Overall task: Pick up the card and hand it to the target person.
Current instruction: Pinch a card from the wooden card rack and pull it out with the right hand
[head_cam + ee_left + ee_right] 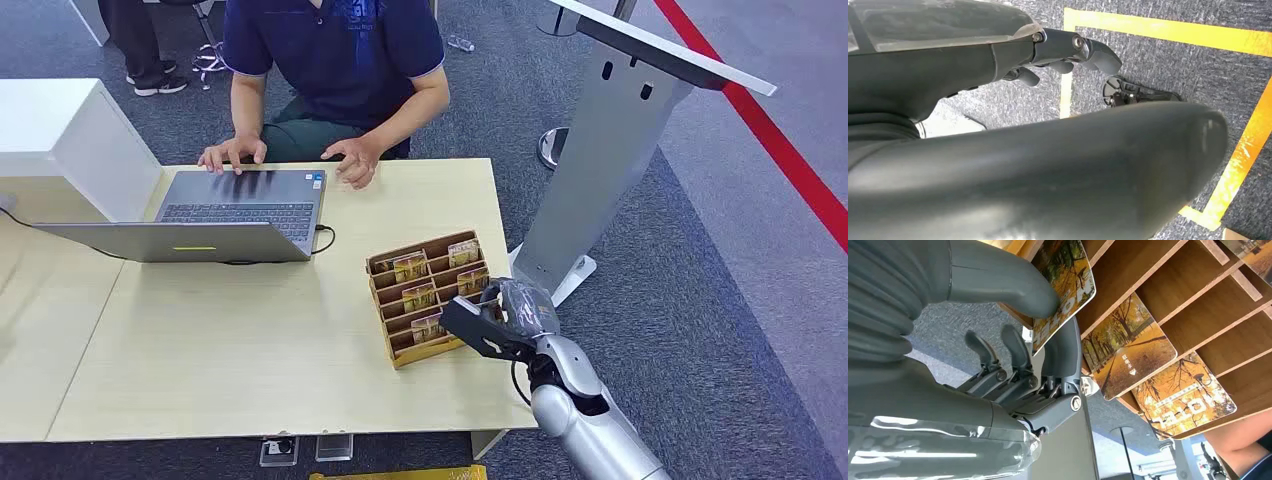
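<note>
- Left hand (1068, 50): hung over grey carpet with yellow floor tape, nothing in it; could not tell from the left wrist view how far the fingers were curled.
- White box (70, 130) and open laptop (240, 205): took up the table's far left; bare table (250, 340) top nearer the robot.
- Person (335, 50): seated at the far edge behind the laptop, one hand (352, 160) resting on the tabletop right of the keyboard. Judged to be the one to receive the card.
- Wooden card rack (381, 300): stood near the table's right front corner, several slots holding cards.
- Card (1068, 275): pinched at its edge between the thumb (1013, 287) on its printed face and a finger behind, but not yet lifted out of the nearest slot.
- Right hand (500, 315): closed on that card at the rack's right front end, just past the table edge.
- Progress, judged: reach and grasp done; draw-out, carry and handover all left.
- Room: open tabletop between rack and person, a clear lane for the carry; rack dividers close around the card, so a straight pull along the slot advisable.
- Silver stand (610, 170): close on the right, limiting outward swing of the arm.
</note>
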